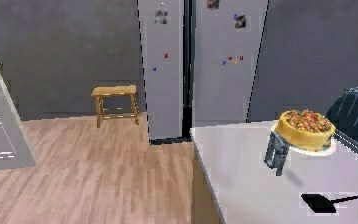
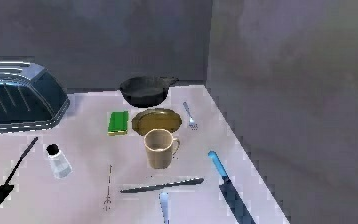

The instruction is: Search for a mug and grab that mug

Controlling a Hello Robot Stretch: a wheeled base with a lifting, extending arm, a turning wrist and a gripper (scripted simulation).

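The mug (image 2: 160, 149) stands upright on the counter (image 2: 87, 140), partly hiding a dish (image 2: 159, 120) behind it (gripper's state: cannot tell).

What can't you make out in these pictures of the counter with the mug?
- Arm side view: the mug hides the near rim of the round dish behind it; contact unclear.
- Arm side view: the left edge cuts off the dark ridged appliance.
- Forward view: the grey object by the food dish is too small to identify.
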